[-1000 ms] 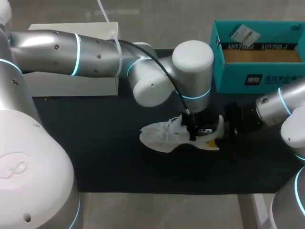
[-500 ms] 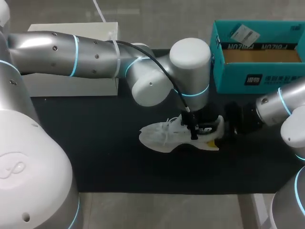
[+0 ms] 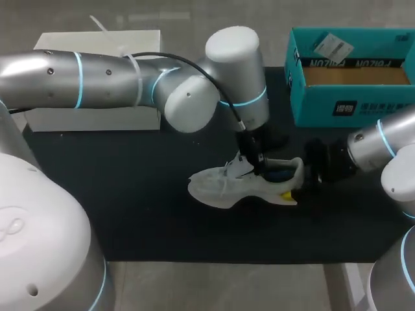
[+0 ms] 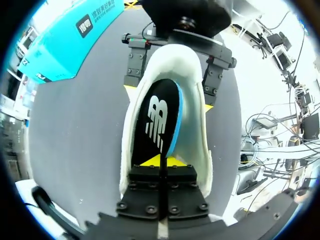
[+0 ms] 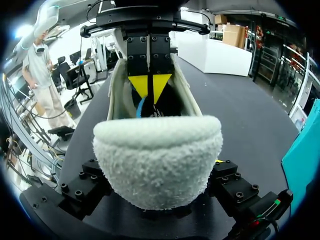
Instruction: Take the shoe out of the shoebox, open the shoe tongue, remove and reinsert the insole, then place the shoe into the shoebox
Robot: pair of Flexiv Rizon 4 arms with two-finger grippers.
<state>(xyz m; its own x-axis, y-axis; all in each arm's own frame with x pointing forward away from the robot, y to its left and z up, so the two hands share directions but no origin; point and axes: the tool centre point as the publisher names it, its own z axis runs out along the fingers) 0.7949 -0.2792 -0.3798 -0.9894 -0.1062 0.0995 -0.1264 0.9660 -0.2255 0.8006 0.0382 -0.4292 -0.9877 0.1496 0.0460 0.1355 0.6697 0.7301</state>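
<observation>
Where the left end effector (image 4: 160, 162) grips: inside the shoe's mouth, with its yellow tips pressed together. It seems to be pinching the black foam insole with a blue edge (image 4: 159, 117), though the contact itself is hard to see.
Right end effector (image 5: 157, 197): fingers clamped on the heel from both sides, steadying the shoe.
Shoe: a white knit trainer (image 3: 220, 188) on the black table (image 3: 130, 214), right of centre, with its toe to the left and heel to the right, outside the box.
Change: over the last second the left arm has swung up and to the left, and its end effector has risen a little, still inside the shoe's mouth. The insole's blue edge now shows there, and the shoe has barely shifted.
Meaning: insole removal looks to be under way, with most of the insole still inside.
Shoebox: teal cardboard (image 3: 353, 107), open, at the far right, apart from the shoe.
Writing: a white logo on the insole, white print on the shoebox's front wall and a paper label on its far rim.
</observation>
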